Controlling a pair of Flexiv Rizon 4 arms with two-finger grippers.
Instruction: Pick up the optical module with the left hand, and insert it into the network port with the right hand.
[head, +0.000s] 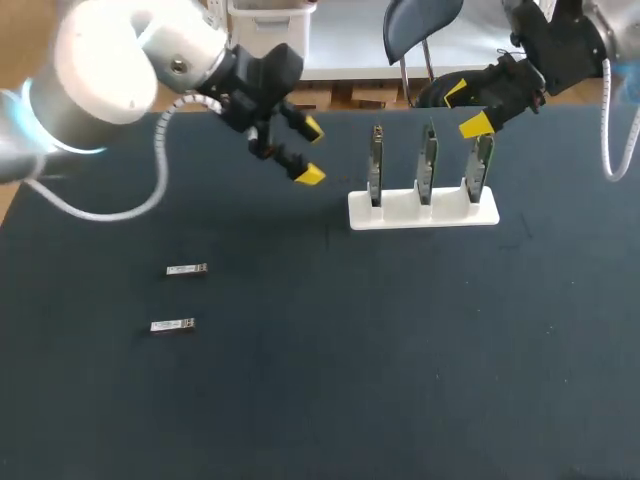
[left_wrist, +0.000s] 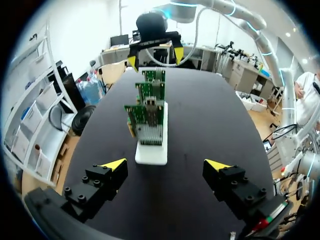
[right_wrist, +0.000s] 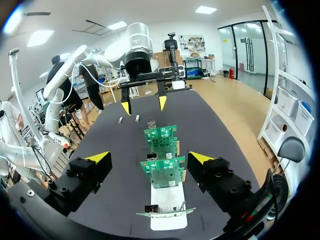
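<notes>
Well clear of the wide-apart left fingers (head: 311, 175), two optical modules (head: 187, 269) flat on the table (head: 400, 380); right fingers (head: 474, 125) also apart.

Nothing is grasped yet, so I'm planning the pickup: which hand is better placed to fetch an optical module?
Left. The left hand, open, hangs nearer both optical modules; the right hand sits beyond the card stand.

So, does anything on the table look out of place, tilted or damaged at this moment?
Nothing stands out. The three network cards stand upright in the white holder, the two optical modules lie flat and apart on the table, and the left gripper and right gripper hover empty with open fingers.
</notes>
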